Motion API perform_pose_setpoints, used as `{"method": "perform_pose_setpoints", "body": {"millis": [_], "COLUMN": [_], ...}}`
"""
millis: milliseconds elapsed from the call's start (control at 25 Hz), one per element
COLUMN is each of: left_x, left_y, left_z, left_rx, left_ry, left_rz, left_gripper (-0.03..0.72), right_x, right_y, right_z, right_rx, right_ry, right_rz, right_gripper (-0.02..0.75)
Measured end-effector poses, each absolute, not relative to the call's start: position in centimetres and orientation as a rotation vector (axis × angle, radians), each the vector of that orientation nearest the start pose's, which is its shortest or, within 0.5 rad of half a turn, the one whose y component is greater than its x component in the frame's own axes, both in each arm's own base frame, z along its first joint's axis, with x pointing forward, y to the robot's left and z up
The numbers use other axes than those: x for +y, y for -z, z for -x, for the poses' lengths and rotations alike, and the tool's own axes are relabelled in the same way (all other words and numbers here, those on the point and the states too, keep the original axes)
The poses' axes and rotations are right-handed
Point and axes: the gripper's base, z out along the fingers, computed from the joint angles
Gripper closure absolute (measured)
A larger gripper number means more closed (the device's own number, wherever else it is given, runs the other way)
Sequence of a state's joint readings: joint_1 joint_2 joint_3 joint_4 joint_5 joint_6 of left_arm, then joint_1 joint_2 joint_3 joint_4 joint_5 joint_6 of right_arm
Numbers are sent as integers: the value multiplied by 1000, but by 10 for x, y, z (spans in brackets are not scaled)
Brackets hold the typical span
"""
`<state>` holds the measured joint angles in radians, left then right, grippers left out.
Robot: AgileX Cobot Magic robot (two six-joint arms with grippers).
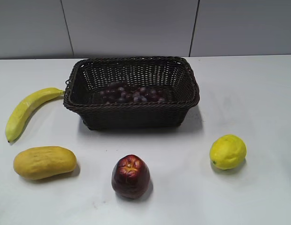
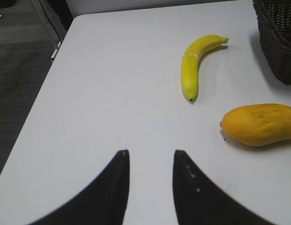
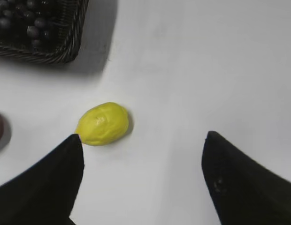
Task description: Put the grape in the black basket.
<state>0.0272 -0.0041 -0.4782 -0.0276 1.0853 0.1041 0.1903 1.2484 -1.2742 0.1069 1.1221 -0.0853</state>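
1. We find the grape (image 1: 131, 95) lying on the floor of the black basket (image 1: 131, 114), toward its middle. The right wrist view confirms it, with dark berries showing inside the woven corner.
2. We judge the placing done, so the step in hand is to clear off and leave things alone. Doing that well means keeping both arms away from the black basket so nothing nudges its rim or tips the bunch.
3. Around the black basket on the counter (image 1: 258, 93) lie other fruits: a banana (image 1: 27, 110) to its left, a mango (image 1: 44, 162) to its front left, an apple (image 1: 130, 176) in front of it, and a lemon (image 1: 227, 151) to its front right. None touches it.
4. Our left end effector (image 2: 150, 161) hangs over bare counter well to the left of the black basket, its fingers narrowly parted and empty, pointing toward the banana.
5. Our right end effector (image 3: 143, 140) hangs to the front right of the black basket, spread wide and holding nothing. The lemon lies well below its fingers; they do not touch.
6. Neither arm shows in the exterior view, so we judge both to be drawn back from the black basket.
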Motion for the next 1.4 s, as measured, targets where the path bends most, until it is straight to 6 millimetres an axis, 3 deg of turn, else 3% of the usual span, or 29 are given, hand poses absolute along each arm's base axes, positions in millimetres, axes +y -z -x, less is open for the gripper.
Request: {"method": "perform_pose_setpoints", "body": {"millis": [360,880,1000,1200,1400], "left_x": [-2,-2,-2,-2,-2], "left_y": [-269,-269,-269,-269,-269], "left_z": [4,4,4,4,4], "left_rx": [2085,2085,2084,2084,2084], "left_ry": [-47,-47,-47,-47,-47], "left_rz": [-82,-82,-82,-82,-82], "left_gripper": [452,452,452,452,452], "right_x": [41,22,19,16,17], "right_y": [-358,-307,-292,-296,-292], "right_z": [-165,-69,-54,-33,-26], "right_rx": [2413,2236,2190,2051,2083], "right_ry": [-194,-202,-208,-229,-253], "right_rz": [299,279,273,260,268], "right_gripper": [146,147,148,148,148]}}
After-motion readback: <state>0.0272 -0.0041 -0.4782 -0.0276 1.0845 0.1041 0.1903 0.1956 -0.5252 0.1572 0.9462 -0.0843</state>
